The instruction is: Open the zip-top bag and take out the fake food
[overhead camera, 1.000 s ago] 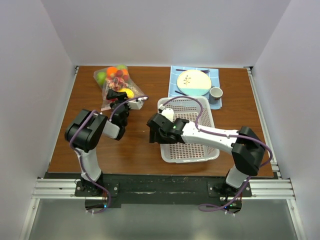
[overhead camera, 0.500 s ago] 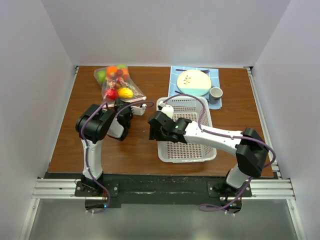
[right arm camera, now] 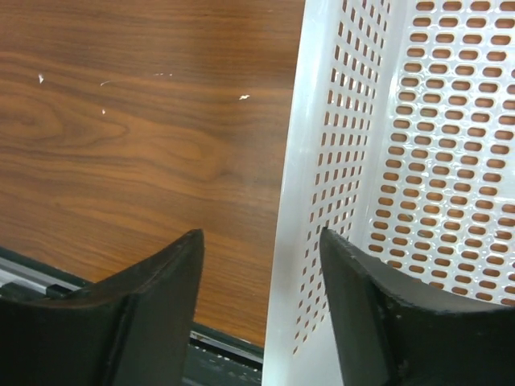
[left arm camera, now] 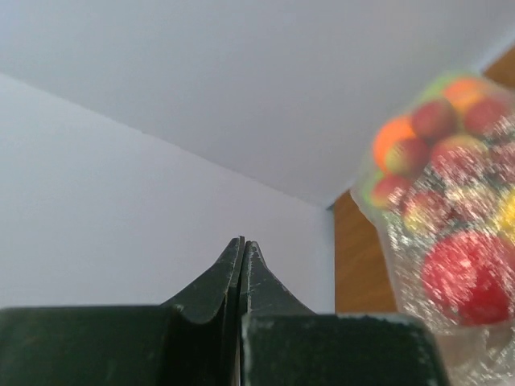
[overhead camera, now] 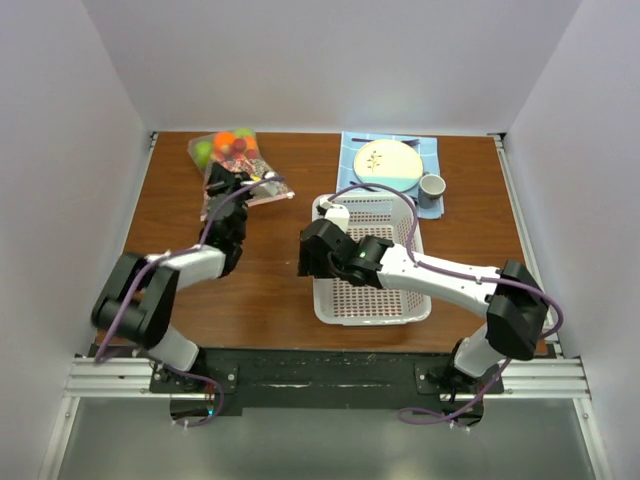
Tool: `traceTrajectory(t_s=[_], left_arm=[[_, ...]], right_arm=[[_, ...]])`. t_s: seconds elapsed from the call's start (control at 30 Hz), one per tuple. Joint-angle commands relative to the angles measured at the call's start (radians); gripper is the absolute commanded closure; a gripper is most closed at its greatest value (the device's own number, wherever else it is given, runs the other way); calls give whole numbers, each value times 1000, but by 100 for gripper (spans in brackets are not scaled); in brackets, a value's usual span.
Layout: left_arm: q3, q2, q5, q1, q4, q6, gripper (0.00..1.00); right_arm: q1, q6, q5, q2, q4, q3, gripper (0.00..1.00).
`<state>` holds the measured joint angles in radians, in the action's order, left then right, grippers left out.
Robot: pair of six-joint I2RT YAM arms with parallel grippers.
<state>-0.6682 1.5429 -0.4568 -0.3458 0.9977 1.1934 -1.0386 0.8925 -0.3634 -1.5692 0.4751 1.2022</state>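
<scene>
Jaws on left gripper (left arm camera: 241,245) pinched tight, right gripper (right arm camera: 259,241) wide astride basket (right arm camera: 418,161) wall, zip-top bag (left arm camera: 378,233), fake food (left arm camera: 467,277) blurred, partly cut off.

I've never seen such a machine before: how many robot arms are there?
2. The left arm reaches toward the zip-top bag at far left; the right arm hangs over the white basket. None appears hidden.

Dark tips of the left gripper (left arm camera: 242,244) pressed together, no gap visible. Right of them, blurred: the zip-top bag (left arm camera: 441,211) holding the fake food (left arm camera: 468,275), red, orange, green, yellow. Brown table (left arm camera: 354,261) strip between; white walls (left arm camera: 145,185) ahead.
</scene>
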Motion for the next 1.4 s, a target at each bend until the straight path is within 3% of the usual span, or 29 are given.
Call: traceTrajectory(t_s=[0.0, 0.07, 0.1, 0.17, 0.2, 0.27, 0.3, 0.5, 0.8, 1.1, 1.23, 1.37], left_arm=[[-53, -176, 75, 16, -329, -248, 100], [-57, -211, 107, 16, -408, -256, 100], [-53, -205, 103, 16, -400, -249, 94], [-38, -167, 75, 16, -351, -213, 63], [-27, -147, 58, 16, -319, -198, 41], [28, -106, 41, 39, -211, -146, 10], [41, -98, 58, 54, -205, -140, 0], [-68, 19, 79, 192, -309, -218, 0], [-16, 20, 96, 200, -318, -213, 0], [174, 23, 87, 192, -98, -138, 0], [231, 69, 47, 192, 129, -104, 1], [269, 63, 107, 192, 114, -83, 0]], right_arm=[[-3, -56, -71, 63, -3, 45, 31], [-3, -84, -94, 67, 0, 54, 30], [-3, -95, -95, 75, 3, 63, 30], [-3, -105, -109, 86, 11, 72, 28], [-3, -109, -118, 101, 17, 76, 28], [-3, -124, -134, 126, 29, 76, 27], [-3, -127, -155, 139, 34, 73, 26], [-5, -164, -200, 245, 48, 91, 17], [-14, -172, -204, 229, 92, 194, 14], [-31, -171, -200, 176, 83, 244, 13], [-34, -178, -203, 160, 83, 257, 13], [-34, -176, -198, 147, 83, 263, 12]])
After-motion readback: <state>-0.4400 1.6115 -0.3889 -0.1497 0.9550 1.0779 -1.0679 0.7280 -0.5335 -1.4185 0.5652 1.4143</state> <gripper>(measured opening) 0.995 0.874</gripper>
